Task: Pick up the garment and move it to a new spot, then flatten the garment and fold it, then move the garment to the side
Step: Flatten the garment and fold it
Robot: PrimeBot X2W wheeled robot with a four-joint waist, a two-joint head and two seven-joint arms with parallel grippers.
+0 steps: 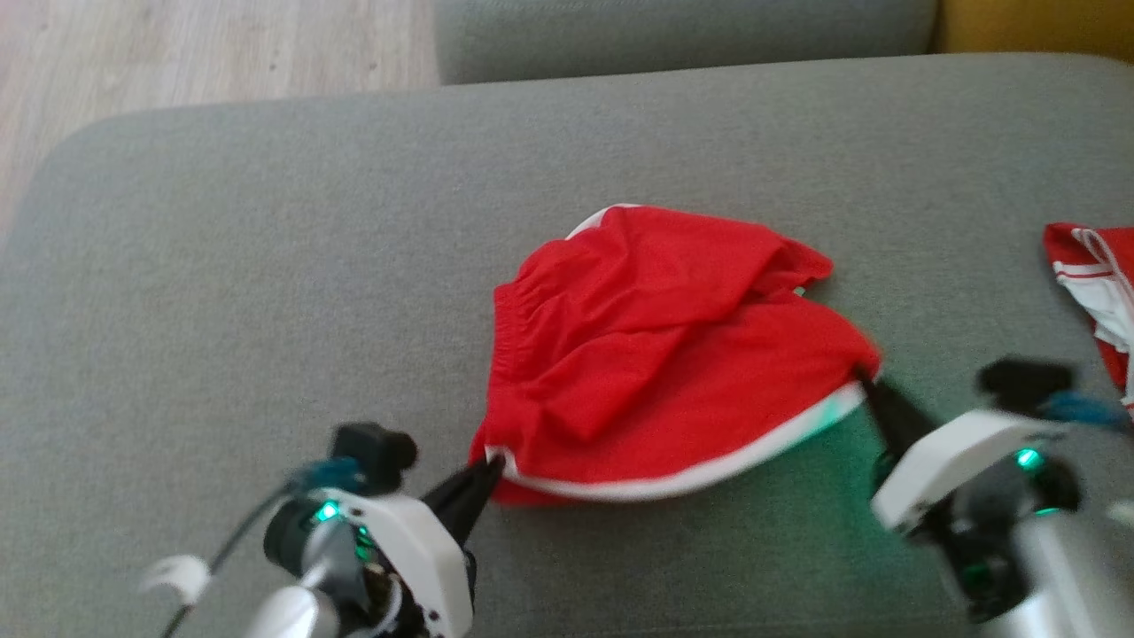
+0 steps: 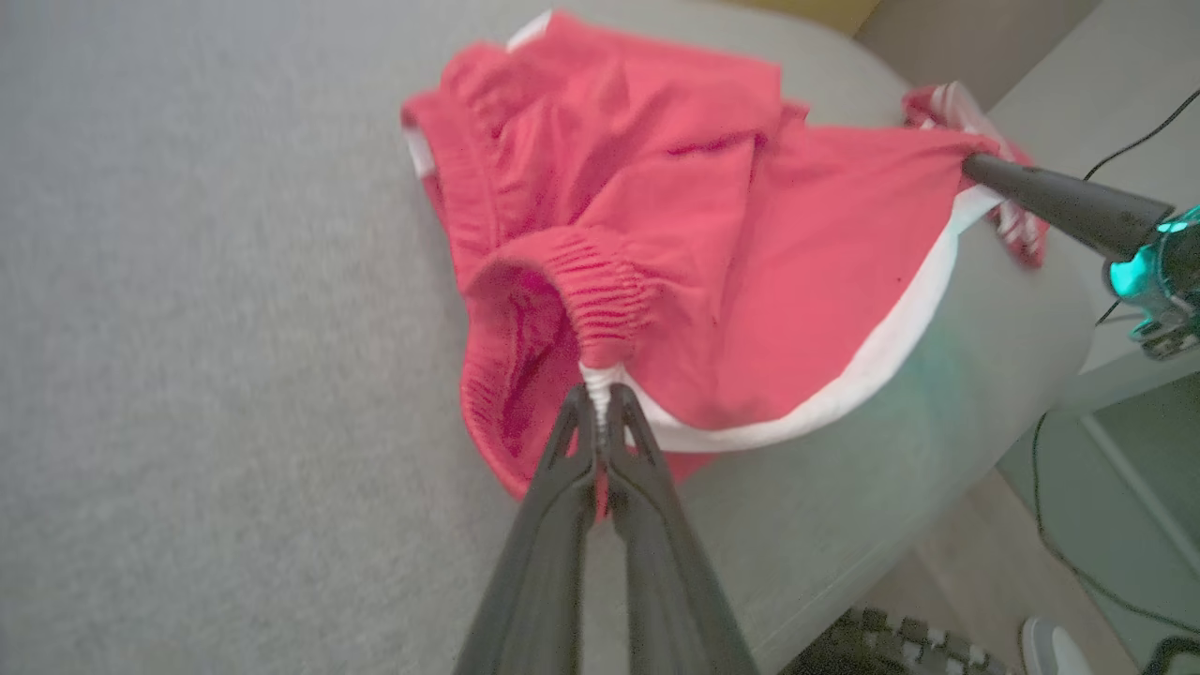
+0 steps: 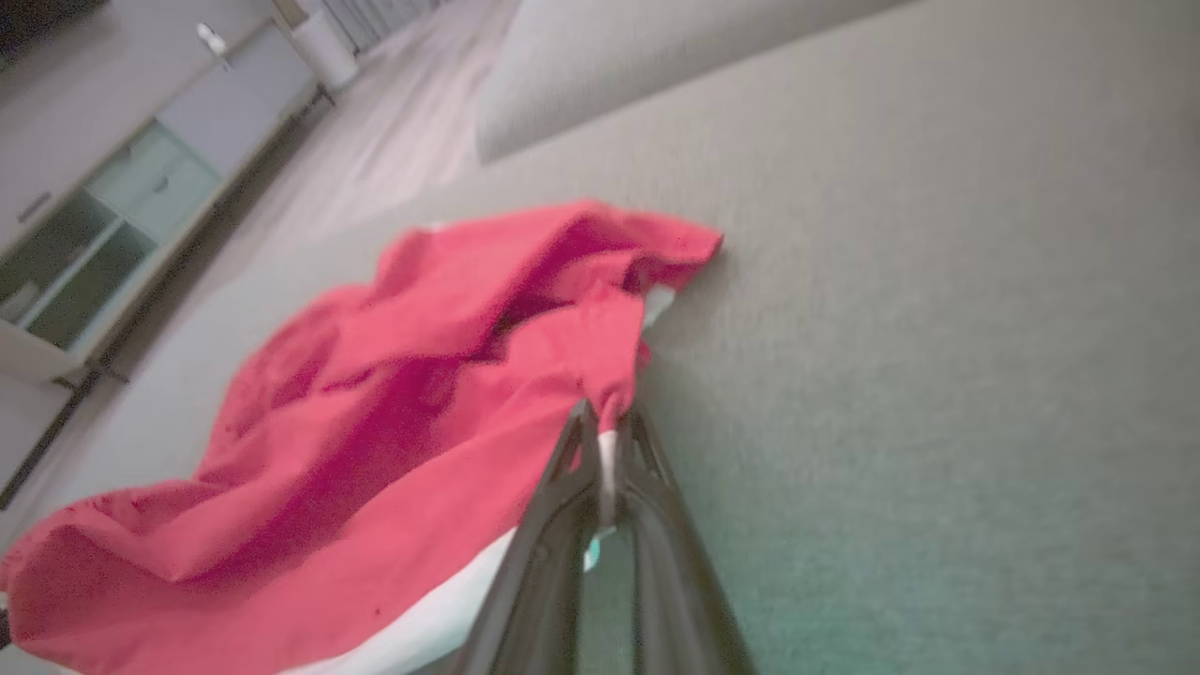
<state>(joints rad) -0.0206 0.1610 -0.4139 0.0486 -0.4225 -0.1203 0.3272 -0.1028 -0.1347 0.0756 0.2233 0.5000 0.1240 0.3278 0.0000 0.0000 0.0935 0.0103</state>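
Gripping the crumpled red fabric shorts with white hem trim [image 1: 656, 354] at both near corners, we have the left gripper [image 1: 490, 464] pinched shut on the left corner and the right gripper [image 1: 865, 377] pinched shut on the right. The shorts lie on the grey upholstered cushion [image 1: 266, 266], beyond the fingertips, long axis running left to right; each arm is nearest its own corner. We count two grippers, one held garment, and one separate red-and-white cloth [image 1: 1094, 283] well apart at right.

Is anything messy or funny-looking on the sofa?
Yes. The red shorts lie crumpled on the grey cushion, folded over themselves, not flat. The left gripper and right gripper each pinch an end of the white hem.
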